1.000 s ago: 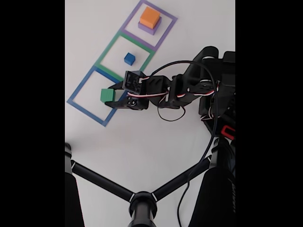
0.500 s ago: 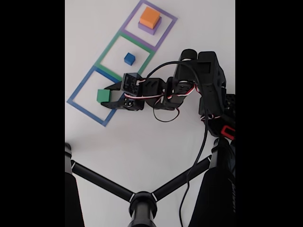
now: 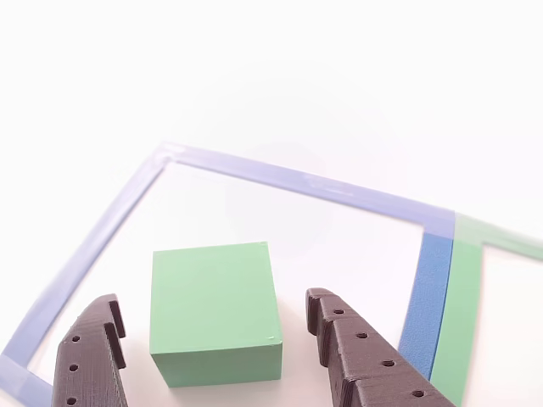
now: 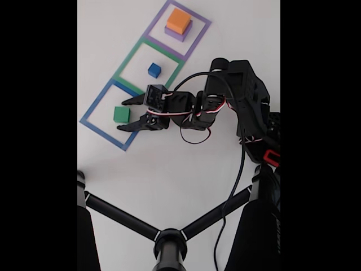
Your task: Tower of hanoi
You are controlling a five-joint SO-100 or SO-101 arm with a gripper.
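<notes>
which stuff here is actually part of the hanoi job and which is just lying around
Part of the job:
- green cube in the blue taped square
- small blue cube in the green taped square
- orange cube stacked on the purple cube, in the purple taped square
- pincer, open around the green cube

Just there:
- black tripod legs
- black cable

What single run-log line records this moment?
end effector: open, fingers astride green cube | cube: on table, blue-taped square | blue cube: green-taped square | orange cube: atop purple block
</notes>
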